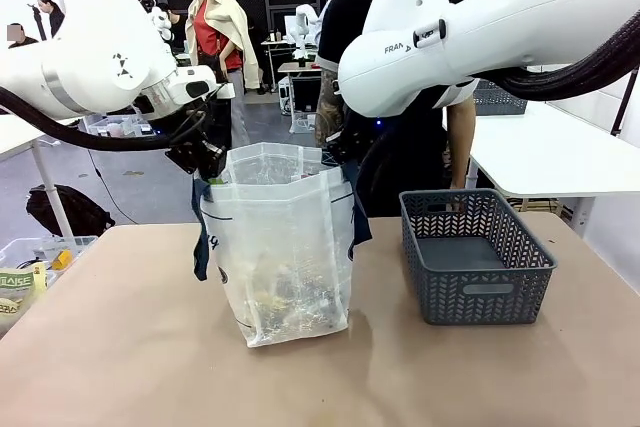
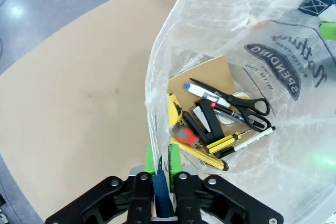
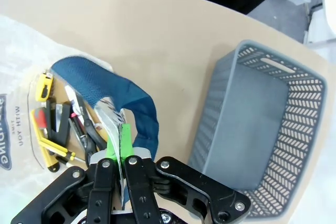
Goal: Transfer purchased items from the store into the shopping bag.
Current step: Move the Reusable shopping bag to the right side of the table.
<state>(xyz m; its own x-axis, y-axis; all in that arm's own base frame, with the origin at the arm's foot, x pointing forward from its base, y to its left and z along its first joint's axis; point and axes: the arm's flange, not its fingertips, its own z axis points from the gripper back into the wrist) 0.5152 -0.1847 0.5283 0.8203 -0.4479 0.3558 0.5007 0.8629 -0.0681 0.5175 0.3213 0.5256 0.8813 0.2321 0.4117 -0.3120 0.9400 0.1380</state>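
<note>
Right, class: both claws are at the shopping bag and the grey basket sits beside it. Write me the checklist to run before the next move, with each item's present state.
1. Grey basket has no items left in it: ok.
2. Items lie inside the shopping bag: ok.
3. Bag upright on the table: ok.
4. Right claw pinches the bag rim beside the navy handle: ok.
5. Left claw gripping a navy strap firmly: cannot tell.

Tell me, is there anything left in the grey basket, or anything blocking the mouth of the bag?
Nothing visible. The basket is empty, and the items lie at the bottom of the shopping bag. The left hand and right hand pinch its rim, keeping the mouth open.
</note>
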